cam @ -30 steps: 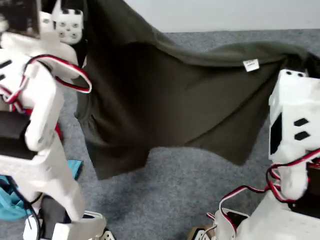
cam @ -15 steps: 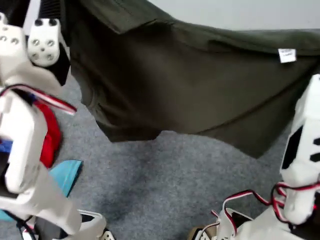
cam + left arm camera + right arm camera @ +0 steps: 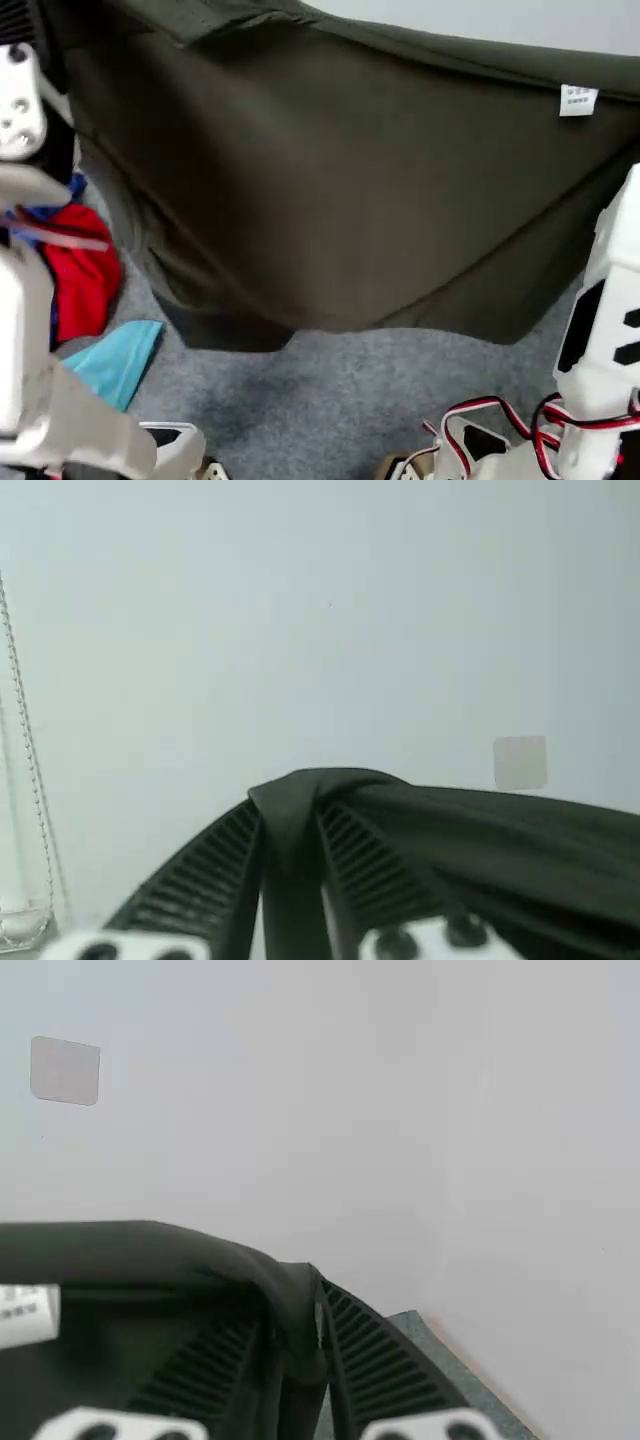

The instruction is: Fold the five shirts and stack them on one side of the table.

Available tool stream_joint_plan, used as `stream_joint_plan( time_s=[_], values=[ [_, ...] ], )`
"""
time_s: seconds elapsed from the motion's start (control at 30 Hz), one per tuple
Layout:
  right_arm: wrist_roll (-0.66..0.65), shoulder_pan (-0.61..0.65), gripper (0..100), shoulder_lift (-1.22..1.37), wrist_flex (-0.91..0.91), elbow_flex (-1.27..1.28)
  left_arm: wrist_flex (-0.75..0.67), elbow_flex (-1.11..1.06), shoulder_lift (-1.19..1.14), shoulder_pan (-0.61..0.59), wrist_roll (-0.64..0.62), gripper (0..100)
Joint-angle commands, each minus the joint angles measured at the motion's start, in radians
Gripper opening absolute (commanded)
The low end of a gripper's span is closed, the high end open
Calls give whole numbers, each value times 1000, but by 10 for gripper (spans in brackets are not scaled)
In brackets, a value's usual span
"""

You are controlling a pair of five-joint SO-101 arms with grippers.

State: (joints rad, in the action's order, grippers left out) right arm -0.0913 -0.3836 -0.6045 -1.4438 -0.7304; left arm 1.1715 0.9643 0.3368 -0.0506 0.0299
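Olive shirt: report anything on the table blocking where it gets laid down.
The olive shirt hangs from both jaws. A red garment and teal cloth lie by its left-arm edge; the table behind the shirt is hidden.

Counts: 3 shirts, 2 arms, 1 tag.
1 olive shirt [image 3: 330, 200], 1 red shirt [image 3: 85, 280], 1 light-blue shirt [image 3: 115, 360]; left arm [image 3: 30, 330], right arm [image 3: 610, 330]; 1 white tag [image 3: 579, 100]; blue scrap by red, unclear if separate.
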Motion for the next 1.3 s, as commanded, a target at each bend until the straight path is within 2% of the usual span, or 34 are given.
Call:
stream_joint_plan(
  time_s=[0.0, 0.23, 0.43, 0.73, 0.93, 1.1, 1.27],
  values=[
    [-11, -12, 8, -2, -4, -21, 3, 16, 35, 14, -8, 2],
    [-41, -5, 8, -53, -88, -20, 166, 62, 63, 18, -92, 2],
    [-63, -7, 8, -134, -131, -20, 250, 61, 129, 12, -94, 2],
    [-107, -12, 8, -302, -133, -20, 293, 54, 272, 6, -91, 2],
    [-138, -12, 8, -325, -159, -15, 311, 50, 285, -77, -91, 2],
    [-138, -12, 8, -305, -243, 84, 313, -102, 290, -80, -91, 2],
    [-137, -12, 8, -302, -278, 296, 311, -318, 293, -80, -97, 2]
  ],
)
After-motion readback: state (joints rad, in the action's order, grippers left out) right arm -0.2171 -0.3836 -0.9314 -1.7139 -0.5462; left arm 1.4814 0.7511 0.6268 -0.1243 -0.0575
